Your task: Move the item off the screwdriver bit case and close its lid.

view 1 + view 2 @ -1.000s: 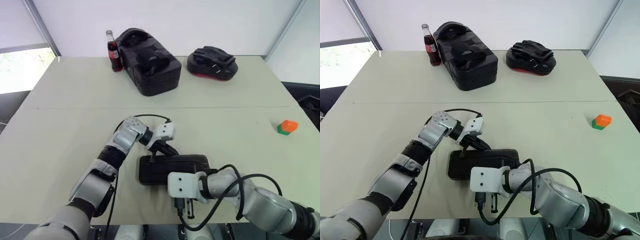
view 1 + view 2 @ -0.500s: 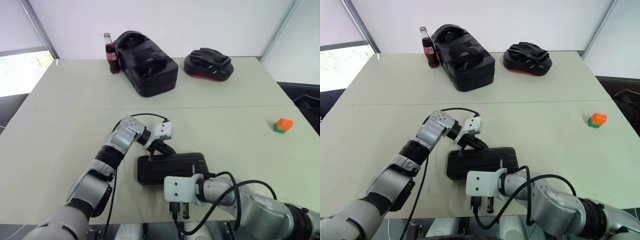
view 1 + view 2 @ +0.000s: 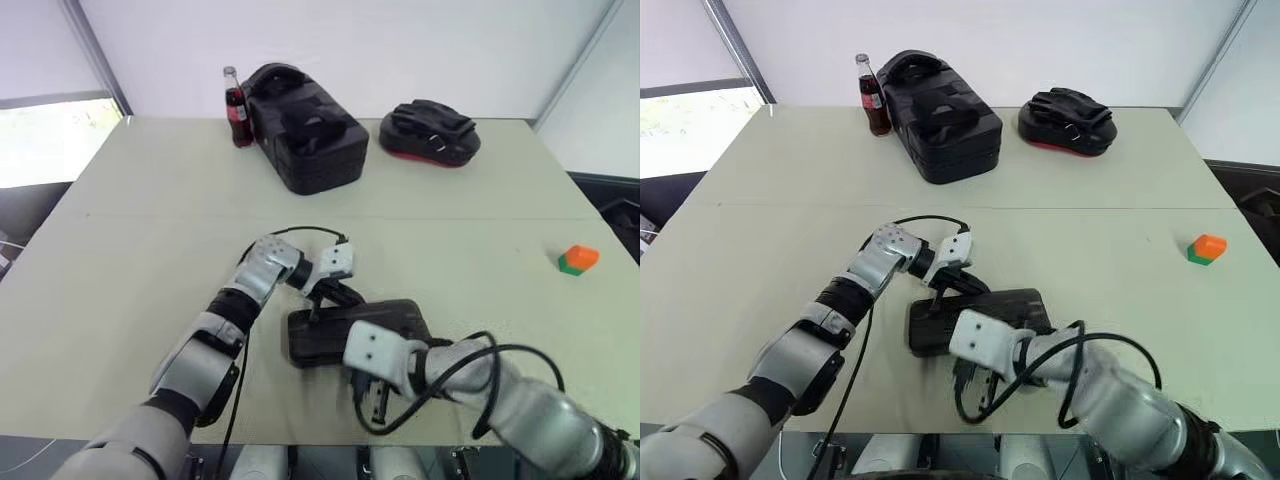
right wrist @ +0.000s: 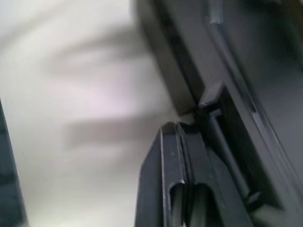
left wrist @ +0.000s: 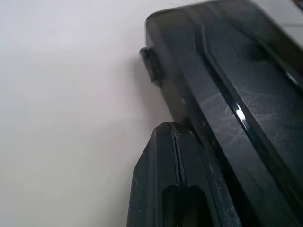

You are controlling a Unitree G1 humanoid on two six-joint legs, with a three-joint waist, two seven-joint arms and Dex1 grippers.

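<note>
Screwdriver bit case (image 3: 350, 330): flat, dark, glossy, lid (image 5: 246, 94) apparently down; table's 6 o'clock edge. Item (image 3: 577, 260): orange-green block, 3 o'clock, well apart. Left gripper (image 3: 318, 303), right gripper (image 3: 372, 400): fingers pressed together, empty, flanking case.

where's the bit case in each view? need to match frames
Left eye: screwdriver bit case low centre, between both grippers.
Right eye: low centre too.
Left wrist: fills the right side.
Right wrist: along the right side.
Shared landmark: the pale table under it.
</note>
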